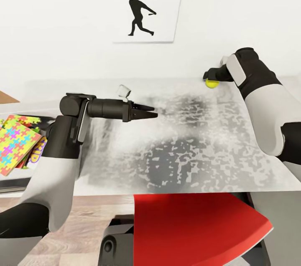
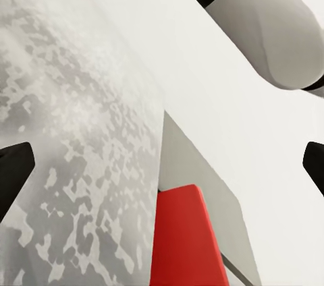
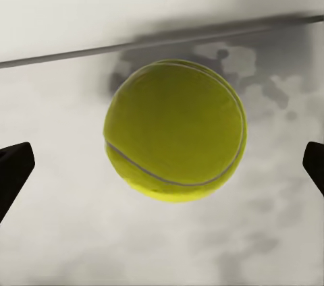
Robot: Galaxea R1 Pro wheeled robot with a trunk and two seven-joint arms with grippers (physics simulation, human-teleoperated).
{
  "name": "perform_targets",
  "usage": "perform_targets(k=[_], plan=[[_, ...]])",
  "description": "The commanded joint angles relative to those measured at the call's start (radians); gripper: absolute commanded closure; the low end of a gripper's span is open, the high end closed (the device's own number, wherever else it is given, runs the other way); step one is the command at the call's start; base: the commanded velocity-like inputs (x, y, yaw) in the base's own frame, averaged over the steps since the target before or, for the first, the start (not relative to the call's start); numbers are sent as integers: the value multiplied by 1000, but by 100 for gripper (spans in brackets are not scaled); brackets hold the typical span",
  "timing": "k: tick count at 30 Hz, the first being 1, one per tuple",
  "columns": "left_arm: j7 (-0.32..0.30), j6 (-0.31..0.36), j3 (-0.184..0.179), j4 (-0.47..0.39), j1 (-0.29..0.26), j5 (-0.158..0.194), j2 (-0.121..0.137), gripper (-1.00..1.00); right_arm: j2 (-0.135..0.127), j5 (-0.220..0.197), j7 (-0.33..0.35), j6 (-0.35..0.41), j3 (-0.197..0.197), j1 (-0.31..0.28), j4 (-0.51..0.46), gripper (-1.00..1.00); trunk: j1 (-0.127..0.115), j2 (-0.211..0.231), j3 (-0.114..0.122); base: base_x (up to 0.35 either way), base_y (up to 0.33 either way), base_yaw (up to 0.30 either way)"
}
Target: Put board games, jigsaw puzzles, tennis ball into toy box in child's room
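The right gripper [image 1: 210, 77] stands released at the far edge of the counter [image 1: 196, 149], its fingers spread wide with the tennis ball [image 3: 175, 129] centred between them and not yet touched. In the head view the tennis ball sits just below and beside the gripper's tip, resting on the counter close to the wall.

For a sound grasp, the operator advances the gripper until the ball's widest line sits level with the finger pads, then closes slowly. A ball rolls at the lightest nudge, so both pads should probably meet it at the same time; one-sided contact risks pushing it along the wall.

The left gripper [image 1: 144, 113] hangs released over the middle of the counter, well apart from the ball, and holds nothing.

Well to the left of the ball, at the counter's left end, a jigsaw puzzle [image 1: 16, 143] lies tilted over other toys. Whether the toy box holds them cannot be told.
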Motion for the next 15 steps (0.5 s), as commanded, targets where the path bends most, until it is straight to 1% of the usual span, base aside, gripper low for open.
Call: perform_targets(k=[1, 4, 9, 15], plan=[[-5, 11, 0, 0, -2, -2, -2, -100, -1, -11, -8, 4, 8, -1, -1, -100, 0, -2, -3, 0, 0, 0], [-5, 11, -4, 0, -4, -3, -9, -100, -1, -10, -8, 3, 8, -1, -1, -100, 0, -2, -8, 0, 0, 0], [-5, 11, -21, 0, -5, -3, -12, -100, -1, -10, -7, 2, 8, -1, -1, -100, 0, -2, -16, 0, 0, 0], [-5, 11, -29, 0, -5, -5, -14, -100, -1, -10, -7, 0, 8, -1, -1, -100, 0, -2, -25, 0, 0, 0]])
